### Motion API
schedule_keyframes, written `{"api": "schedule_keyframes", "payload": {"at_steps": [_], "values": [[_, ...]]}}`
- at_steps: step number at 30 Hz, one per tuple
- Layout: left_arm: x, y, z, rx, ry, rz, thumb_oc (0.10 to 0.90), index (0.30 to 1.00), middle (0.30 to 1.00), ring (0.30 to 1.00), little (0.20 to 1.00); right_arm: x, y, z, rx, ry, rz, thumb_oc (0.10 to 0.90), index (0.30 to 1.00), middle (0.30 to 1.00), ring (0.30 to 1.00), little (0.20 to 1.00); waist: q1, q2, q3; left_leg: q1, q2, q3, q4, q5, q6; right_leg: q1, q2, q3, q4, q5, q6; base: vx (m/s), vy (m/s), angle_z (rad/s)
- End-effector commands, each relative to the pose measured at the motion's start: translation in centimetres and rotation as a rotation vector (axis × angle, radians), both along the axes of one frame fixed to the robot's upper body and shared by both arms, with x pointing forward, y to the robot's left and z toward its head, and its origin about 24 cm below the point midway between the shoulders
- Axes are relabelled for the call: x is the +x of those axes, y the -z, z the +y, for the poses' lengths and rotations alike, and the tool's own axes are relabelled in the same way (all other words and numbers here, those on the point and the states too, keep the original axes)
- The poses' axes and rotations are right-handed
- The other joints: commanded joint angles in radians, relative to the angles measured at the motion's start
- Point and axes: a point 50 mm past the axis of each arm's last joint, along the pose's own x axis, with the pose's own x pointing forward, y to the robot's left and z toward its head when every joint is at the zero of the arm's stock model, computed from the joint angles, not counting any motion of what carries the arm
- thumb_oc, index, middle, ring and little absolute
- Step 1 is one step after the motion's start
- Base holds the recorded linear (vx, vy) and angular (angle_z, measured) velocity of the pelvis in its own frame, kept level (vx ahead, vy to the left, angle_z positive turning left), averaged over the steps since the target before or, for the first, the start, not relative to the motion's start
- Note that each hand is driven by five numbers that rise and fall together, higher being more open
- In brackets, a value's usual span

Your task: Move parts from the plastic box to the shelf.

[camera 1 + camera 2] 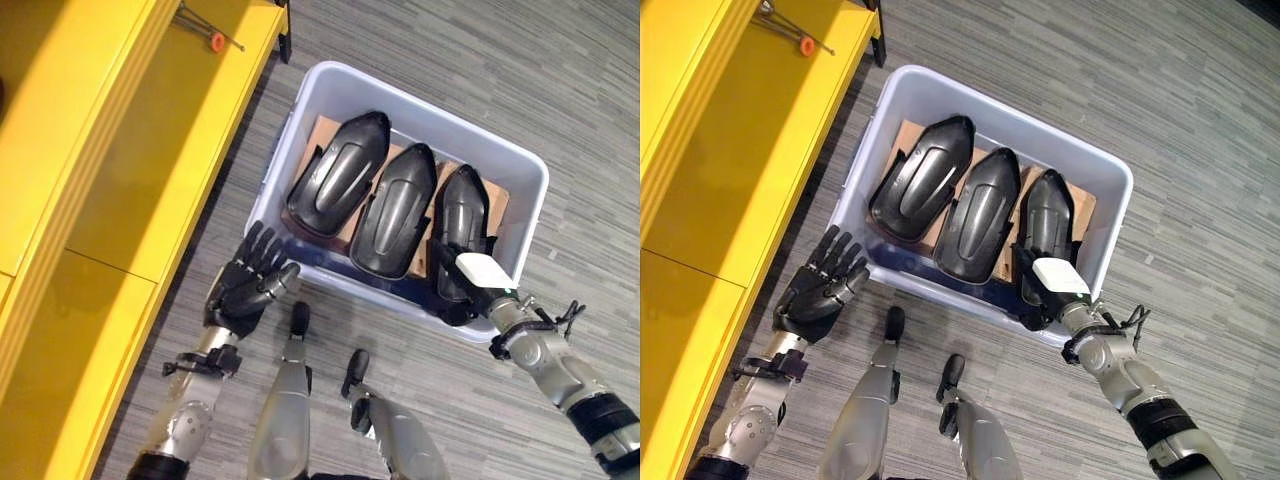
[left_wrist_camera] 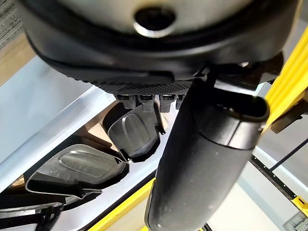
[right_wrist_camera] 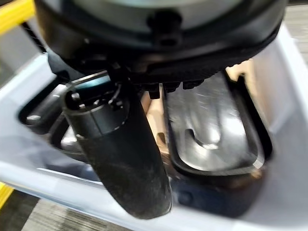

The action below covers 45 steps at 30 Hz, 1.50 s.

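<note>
Three black moulded parts sit side by side in the plastic box (image 1: 300, 130), which takes up the middle of the head views on grey striped floor (image 1: 520, 70). They lie on a brown cardboard sheet (image 1: 322, 132) at the box bottom: the left part (image 1: 340, 172), the middle part (image 1: 395, 210) and the right part (image 1: 462, 215), each long and shell-shaped, running from upper right down to lower left and lying just beside one another.

Right hand (image 1: 1042, 296) comes in from the lower right and sits over the box's near rim, right on the lower end of the right part, with a white cover on the back of the hand. Its own wrist view puts the thumb and finger bases close above that glossy shell, but I honestly can't tell if the fingers are wrapped on it or just resting there.

Left hand (image 1: 248, 282) hangs at the lower left of centre, just outside the box's near-left corner, fingers straight and a bit spread, holding nothing.

Yellow shelf (image 1: 110, 170) fills the left side of the frame, with a thin metal rod with an orange bit (image 1: 212, 38) lying on it at the top.
</note>
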Motion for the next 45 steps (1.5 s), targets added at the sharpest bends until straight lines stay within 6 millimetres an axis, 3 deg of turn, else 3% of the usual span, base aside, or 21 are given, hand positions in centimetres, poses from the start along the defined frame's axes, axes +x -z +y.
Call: {"api": "schedule_keyframes", "payload": {"at_steps": [1,11,17,18,26,30,35,39,42,45], "values": [[0.3,-3.7,-0.6,0.056,0.071,-0.190,0.900,1.000,1.000,1.000,1.000,1.0,-1.7,-0.2,-0.039,-0.009,-0.022,0.900,1.000,1.000,1.000,1.000,-0.005,-0.001,-0.022,-0.086,0.026,0.032,0.028,-0.082,-0.054,-0.017,0.044,0.017,0.132,-0.138,-0.058,0.01,-0.046,0.03],[1.5,-4.1,-1.9,0.064,0.133,-0.195,0.900,1.000,1.000,1.000,1.000,3.5,-1.2,-2.2,-0.007,0.191,0.006,0.900,1.000,1.000,1.000,1.000,0.020,0.053,-0.022,-0.120,-0.001,0.011,0.017,-0.077,-0.047,-0.113,0.034,-0.003,0.201,-0.143,-0.064,0.00,-0.008,0.06],[1.9,-4.4,-2.8,0.069,0.176,-0.202,0.900,1.000,1.000,1.000,1.000,4.8,-2.6,-3.2,-0.032,0.233,-0.011,0.900,1.000,1.000,1.000,1.000,0.032,0.081,-0.022,-0.126,-0.019,0.005,0.013,-0.079,-0.038,-0.159,0.020,-0.016,0.238,-0.147,-0.062,-0.01,0.013,0.03],[2.1,-4.7,-3.3,0.057,0.212,-0.209,0.900,1.000,1.000,1.000,1.000,5.3,-3.7,-3.7,-0.065,0.250,-0.044,0.900,1.000,1.000,1.000,1.000,0.035,0.096,-0.022,-0.130,-0.022,0.000,0.013,-0.077,-0.035,-0.178,0.018,-0.018,0.252,-0.144,-0.062,0.00,0.000,0.00],[2.0,-4.7,-3.7,0.051,0.229,-0.210,0.900,1.000,1.000,1.000,1.000,5.9,-6.1,-4.8,-0.134,0.298,-0.132,0.900,1.000,1.000,1.000,1.000,0.033,0.114,-0.022,-0.119,-0.028,-0.004,0.008,-0.078,-0.026,-0.206,0.010,-0.017,0.277,-0.138,-0.059,0.00,0.000,0.00],[1.9,-4.7,-3.9,0.043,0.244,-0.213,0.900,1.000,1.000,1.000,1.000,6.0,-8.2,-6.0,-0.285,0.351,-0.284,0.900,1.000,1.000,1.000,1.000,0.028,0.127,-0.022,-0.110,-0.028,-0.002,0.001,-0.079,-0.022,-0.221,0.008,-0.015,0.290,-0.135,-0.056,-0.01,0.017,0.00],[1.6,-4.6,-4.2,0.022,0.253,-0.216,0.900,1.000,1.000,1.000,1.000,5.9,-10.9,-6.4,-0.326,0.366,-0.449,0.900,1.000,1.000,1.000,1.000,0.018,0.139,-0.022,-0.095,-0.029,0.003,-0.006,-0.081,-0.017,-0.227,0.005,-0.007,0.296,-0.133,-0.053,-0.01,0.037,-0.01],[1.3,-4.5,-4.3,0.005,0.277,-0.233,0.900,1.000,1.000,1.000,1.000,5.6,-13.1,-5.9,-0.411,0.351,-0.668,0.900,1.000,1.000,1.000,1.000,0.010,0.147,-0.022,-0.082,-0.030,0.008,-0.011,-0.083,-0.014,-0.225,0.004,0.000,0.298,-0.134,-0.052,-0.01,0.039,-0.04],[0.8,-4.1,-4.7,-0.042,0.286,-0.236,0.900,1.000,1.000,1.000,1.000,4.5,-16.3,-4.5,-0.415,0.274,-0.950,0.900,1.000,1.000,1.000,1.000,-0.010,0.168,-0.022,-0.064,-0.030,0.013,-0.015,-0.084,-0.015,-0.224,0.002,0.014,0.308,-0.140,-0.053,-0.01,0.139,-0.10],[0.5,-3.9,-4.9,-0.069,0.292,-0.246,0.900,1.000,1.000,1.000,1.000,3.4,-17.1,-3.2,-0.350,0.219,-1.071,0.900,1.000,1.000,1.000,1.000,-0.027,0.173,-0.022,-0.048,-0.029,0.017,-0.022,-0.086,-0.013,-0.216,0.000,0.021,0.306,-0.141,-0.049,-0.01,0.058,-0.05]]}}
